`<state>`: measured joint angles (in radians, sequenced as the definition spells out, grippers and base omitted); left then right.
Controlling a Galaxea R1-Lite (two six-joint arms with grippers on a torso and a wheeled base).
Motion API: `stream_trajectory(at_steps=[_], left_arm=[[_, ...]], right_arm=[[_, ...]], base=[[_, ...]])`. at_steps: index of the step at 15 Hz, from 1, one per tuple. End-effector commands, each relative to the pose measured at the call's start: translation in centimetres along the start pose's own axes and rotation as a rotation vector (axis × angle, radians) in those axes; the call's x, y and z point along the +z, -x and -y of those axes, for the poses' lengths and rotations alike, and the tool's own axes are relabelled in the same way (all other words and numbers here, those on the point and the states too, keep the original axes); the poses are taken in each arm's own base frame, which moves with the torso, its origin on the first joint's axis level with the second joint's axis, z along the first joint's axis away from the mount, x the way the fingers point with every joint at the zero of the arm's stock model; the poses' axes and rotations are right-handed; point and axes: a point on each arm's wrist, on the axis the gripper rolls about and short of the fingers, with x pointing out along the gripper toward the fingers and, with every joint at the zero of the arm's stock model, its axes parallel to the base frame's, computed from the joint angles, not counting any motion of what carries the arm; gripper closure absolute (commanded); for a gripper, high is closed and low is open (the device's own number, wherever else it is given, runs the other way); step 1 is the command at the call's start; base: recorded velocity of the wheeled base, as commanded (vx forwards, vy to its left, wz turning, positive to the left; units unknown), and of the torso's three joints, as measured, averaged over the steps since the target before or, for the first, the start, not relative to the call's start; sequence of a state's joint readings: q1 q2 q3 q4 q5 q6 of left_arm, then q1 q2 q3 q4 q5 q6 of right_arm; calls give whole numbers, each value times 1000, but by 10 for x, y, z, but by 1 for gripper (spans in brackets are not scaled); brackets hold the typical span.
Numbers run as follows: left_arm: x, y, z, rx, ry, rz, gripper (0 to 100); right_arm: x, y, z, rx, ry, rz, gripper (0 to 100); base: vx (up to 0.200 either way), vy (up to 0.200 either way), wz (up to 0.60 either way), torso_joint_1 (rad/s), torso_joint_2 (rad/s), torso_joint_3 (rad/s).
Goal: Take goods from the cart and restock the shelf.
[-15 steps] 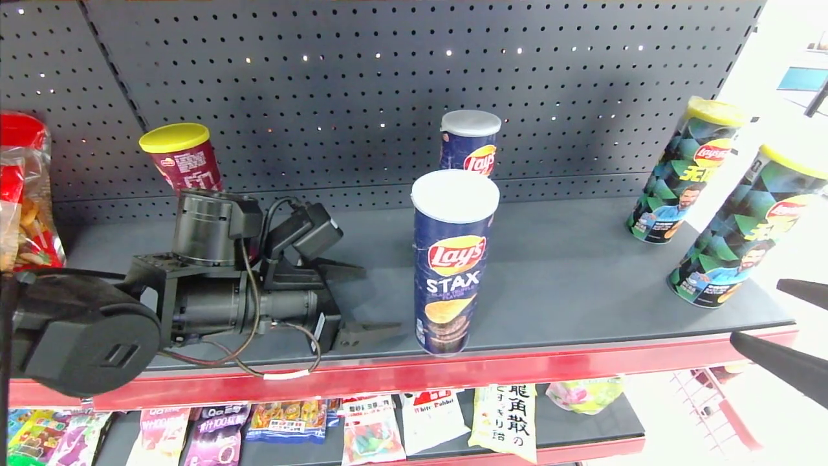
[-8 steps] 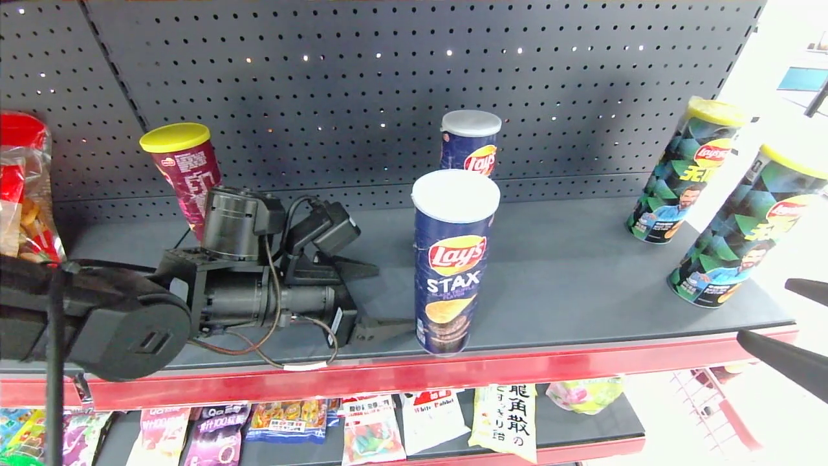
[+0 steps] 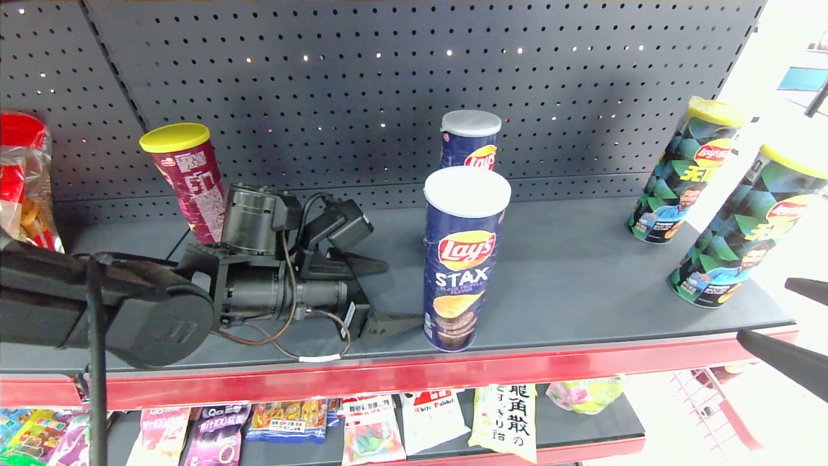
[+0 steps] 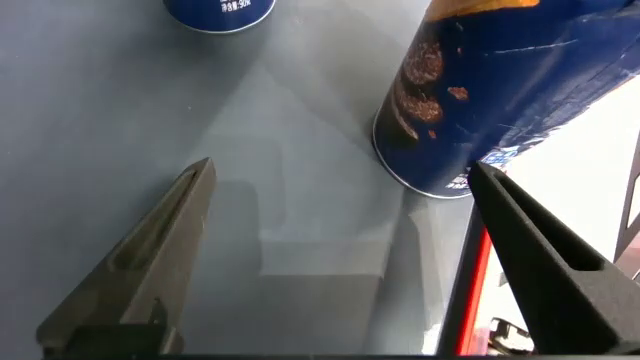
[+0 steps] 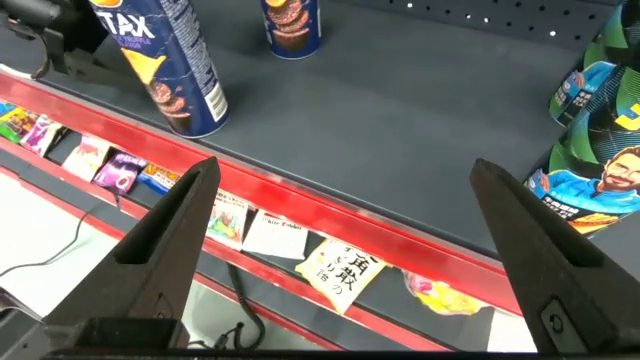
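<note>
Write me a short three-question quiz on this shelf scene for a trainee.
1. True or false: the left end effector is shut on the front blue chip can.
2. Which colour is the lid of the maroon chip can at the back? A white, B yellow, C red.
3. Fill in: ___ green chip cans stand at the right end of the shelf.
Key: 1 false, it is open; 2 B; 3 two.

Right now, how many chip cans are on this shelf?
5: maroon can back left; front blue can mid-shelf; rear blue can behind it; rear green can and front green can on the right. The arm may hide more.
</note>
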<state>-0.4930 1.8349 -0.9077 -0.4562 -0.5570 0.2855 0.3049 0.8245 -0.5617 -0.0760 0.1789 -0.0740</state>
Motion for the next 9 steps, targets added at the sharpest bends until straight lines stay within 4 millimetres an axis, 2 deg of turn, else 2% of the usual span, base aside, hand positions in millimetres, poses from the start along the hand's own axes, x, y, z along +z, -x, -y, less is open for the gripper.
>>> stream_trajectory(at_steps=[1, 9], left_arm=[[0, -2, -1, -1, 1, -1, 0], [3, -15, 0, -15, -11, 1, 0]], right_arm=[[0, -1, 0, 1, -1, -3, 0], [0, -1, 0, 1, 1, -3, 0]], base=[[0, 0, 0, 0, 0, 0], [0, 0, 0, 0, 0, 0]])
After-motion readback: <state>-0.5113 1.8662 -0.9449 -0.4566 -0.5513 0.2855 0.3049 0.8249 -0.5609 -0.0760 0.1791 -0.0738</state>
